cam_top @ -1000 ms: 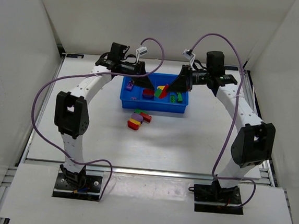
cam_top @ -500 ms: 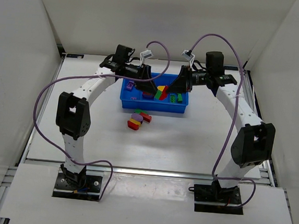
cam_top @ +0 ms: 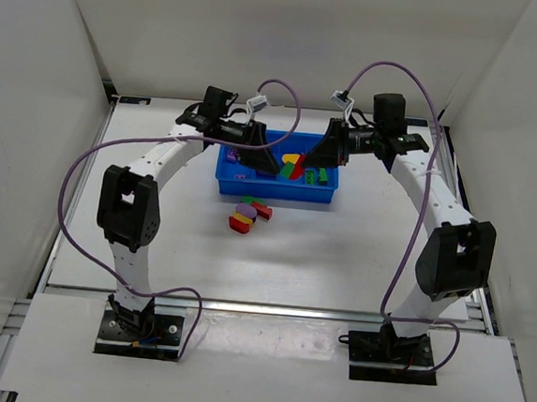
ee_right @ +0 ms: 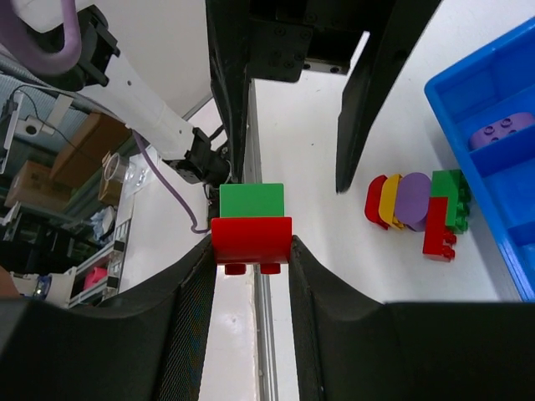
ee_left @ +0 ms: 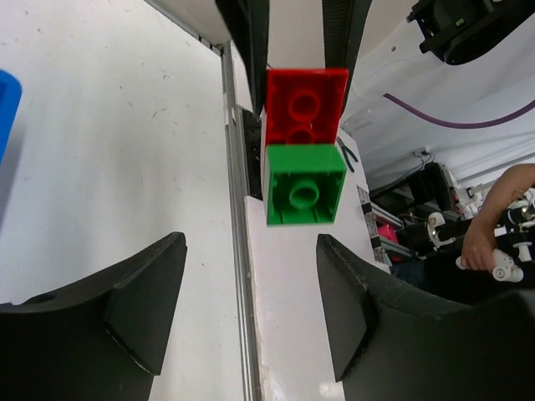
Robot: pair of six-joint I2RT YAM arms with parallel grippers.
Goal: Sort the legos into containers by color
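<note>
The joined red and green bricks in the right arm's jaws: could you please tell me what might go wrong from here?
1. The right gripper seems to clamp only the red brick. The green brick sticks out past its jaws, so a tug from the open left gripper might pull the whole pair free.
2. Both grippers meet closely over the blue tray, so a dropped piece could land in the wrong compartment.

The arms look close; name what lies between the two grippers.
A red lego joined to a green lego, held by the right gripper, left gripper open; both wrist views show it.
</note>
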